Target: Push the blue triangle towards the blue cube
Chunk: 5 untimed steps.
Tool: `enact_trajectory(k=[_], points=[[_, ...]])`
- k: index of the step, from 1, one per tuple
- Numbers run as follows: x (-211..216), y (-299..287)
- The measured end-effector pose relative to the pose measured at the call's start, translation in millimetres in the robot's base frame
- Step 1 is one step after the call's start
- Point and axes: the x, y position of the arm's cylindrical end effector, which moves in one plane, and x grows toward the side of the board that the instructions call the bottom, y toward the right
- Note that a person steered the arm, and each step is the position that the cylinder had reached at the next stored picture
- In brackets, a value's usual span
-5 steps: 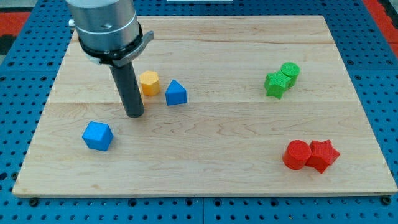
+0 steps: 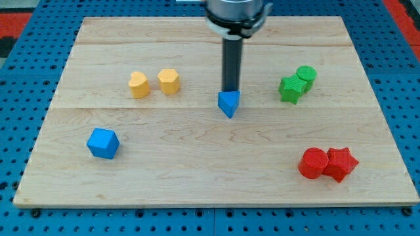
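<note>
While the rod (image 2: pixel 231 62) hangs down from the top of the view, my tip (image 2: pixel 230 91) sits right at the upper edge of the blue triangle (image 2: pixel 229 103), at about its twelve o'clock, and it looks to be touching or a hair off (too close to call). No claw here to report as apart or together: the arm ends in this plain dark rod.

And the blue triangle is near the middle of the wooden board (image 2: pixel 197 183), one corner pointing toward the view's bottom. Its target, the blue cube (image 2: pixel 103 143), sits well apart from it, out at roughly eight o'clock, near the board's left side.

Over at ten o'clock from the triangle, two yellow blocks: a yellow heart (image 2: pixel 138 84) and a second yellow block (image 2: pixel 168 80) just beside it, a small gap between them.

At two o'clock, a green star-shaped block (image 2: pixel 289 89) touches a green cylinder (image 2: pixel 305 77). Down at four o'clock, a red cylinder (image 2: pixel 313 163) presses against a red star-shaped block (image 2: pixel 340 164).
</note>
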Motion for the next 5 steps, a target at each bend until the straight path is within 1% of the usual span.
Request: enact_trajectory(k=[1, 3, 4, 5], points=[[20.4, 4.9], [74.4, 1.4], [102.6, -24.0], [115.6, -97.2]])
